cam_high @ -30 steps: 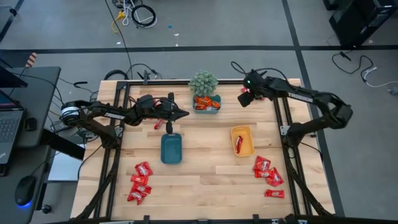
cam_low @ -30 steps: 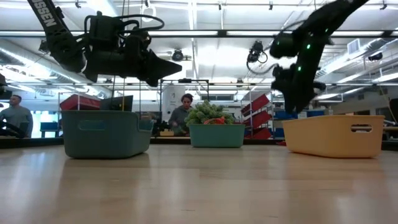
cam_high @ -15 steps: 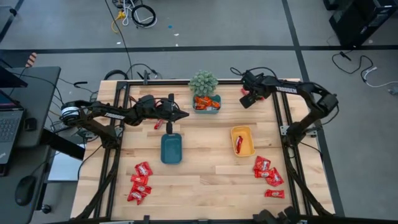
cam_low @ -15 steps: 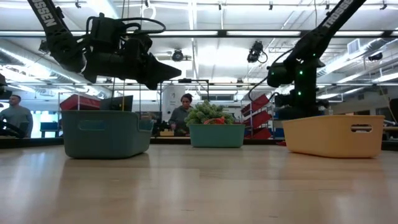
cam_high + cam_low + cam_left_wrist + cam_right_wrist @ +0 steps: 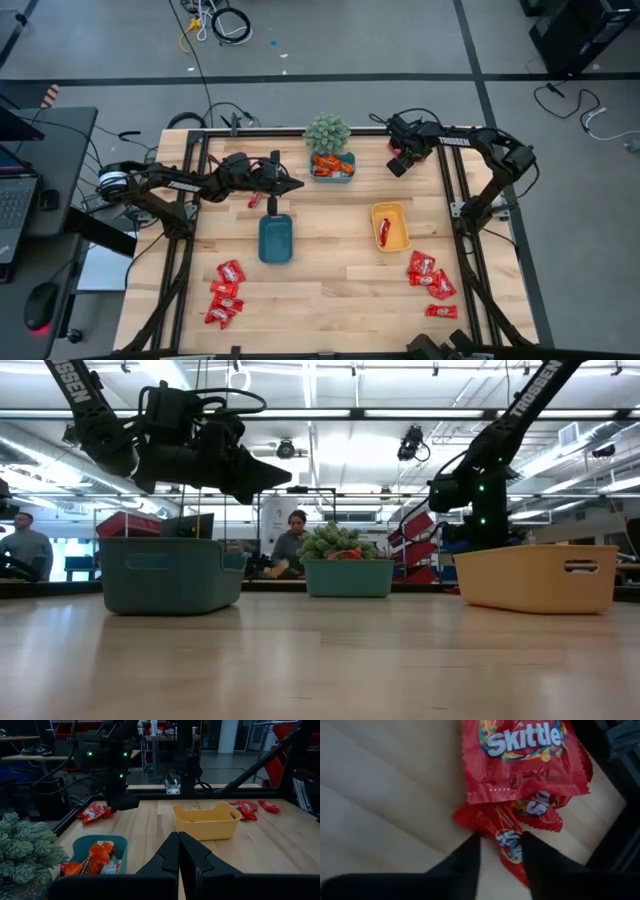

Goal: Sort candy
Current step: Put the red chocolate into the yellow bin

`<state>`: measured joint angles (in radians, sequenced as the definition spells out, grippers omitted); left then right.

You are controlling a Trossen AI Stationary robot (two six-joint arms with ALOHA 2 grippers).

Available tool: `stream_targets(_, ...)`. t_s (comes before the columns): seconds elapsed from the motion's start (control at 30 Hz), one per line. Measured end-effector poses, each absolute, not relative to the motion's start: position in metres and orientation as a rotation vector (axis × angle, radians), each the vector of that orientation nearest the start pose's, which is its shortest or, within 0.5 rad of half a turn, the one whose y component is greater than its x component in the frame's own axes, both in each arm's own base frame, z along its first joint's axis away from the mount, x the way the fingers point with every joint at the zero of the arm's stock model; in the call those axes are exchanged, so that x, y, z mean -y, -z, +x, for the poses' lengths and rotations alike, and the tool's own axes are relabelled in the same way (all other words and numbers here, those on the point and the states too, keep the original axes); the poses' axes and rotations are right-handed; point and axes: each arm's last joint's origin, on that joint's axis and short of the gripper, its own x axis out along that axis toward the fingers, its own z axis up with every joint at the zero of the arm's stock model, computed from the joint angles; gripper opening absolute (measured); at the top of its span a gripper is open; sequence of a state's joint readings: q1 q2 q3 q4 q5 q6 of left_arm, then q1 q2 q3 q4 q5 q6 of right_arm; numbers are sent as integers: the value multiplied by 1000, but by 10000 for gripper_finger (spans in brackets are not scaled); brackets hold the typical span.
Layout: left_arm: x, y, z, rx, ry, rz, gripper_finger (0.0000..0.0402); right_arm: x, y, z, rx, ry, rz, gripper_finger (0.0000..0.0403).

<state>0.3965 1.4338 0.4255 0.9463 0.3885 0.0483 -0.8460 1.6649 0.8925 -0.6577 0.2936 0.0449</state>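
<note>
Right gripper [image 5: 500,851] sits low over the table's far right corner, about one o'clock from the table's middle in the high view, its two dark fingers [image 5: 462,857] straddling the lower end of a red candy packet [image 5: 507,837]; whether they already pinch it I cannot tell. That packet lies under a larger red Skittles packet [image 5: 520,757] on the bare wood. Behind the gripper, the right arm [image 5: 490,150] runs out to the right edge and folds back at the elbow. Left gripper [image 5: 295,184] hangs clenched and empty above the table at about eleven o'clock, just beyond the teal tray [image 5: 275,238], its arm [image 5: 175,185] stretched level from the left edge. Orange packets fill the blue tray [image 5: 332,167] at twelve o'clock, beside the potted plant [image 5: 327,131]. One red packet lies in the yellow tray [image 5: 390,226] at three o'clock. Loose red candy clusters sit at four o'clock [image 5: 430,278] and at eight o'clock [image 5: 225,292].
</note>
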Motion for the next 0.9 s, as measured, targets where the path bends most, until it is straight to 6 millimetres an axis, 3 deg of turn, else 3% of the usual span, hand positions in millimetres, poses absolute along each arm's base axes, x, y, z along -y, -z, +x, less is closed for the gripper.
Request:
stream_targets(0.17,-90,-184,244,-57,-6,25,5,210,-146,176,-1436,926,436,14)
stream_targets(0.3,-90,-184,244,-57,-7,25,5,201,-158,173,-1404,830,523,13)
stream_targets(0.43,-90,-184,244,-57,-7,25,5,186,-185,176,-1298,756,523,2)
stream_targets(0.63,-90,-184,244,-57,-7,25,5,142,-223,175,-1211,738,553,0)
stream_targets(0.9,-90,-184,244,-57,-7,24,5,64,-260,174,-1070,603,836,0)
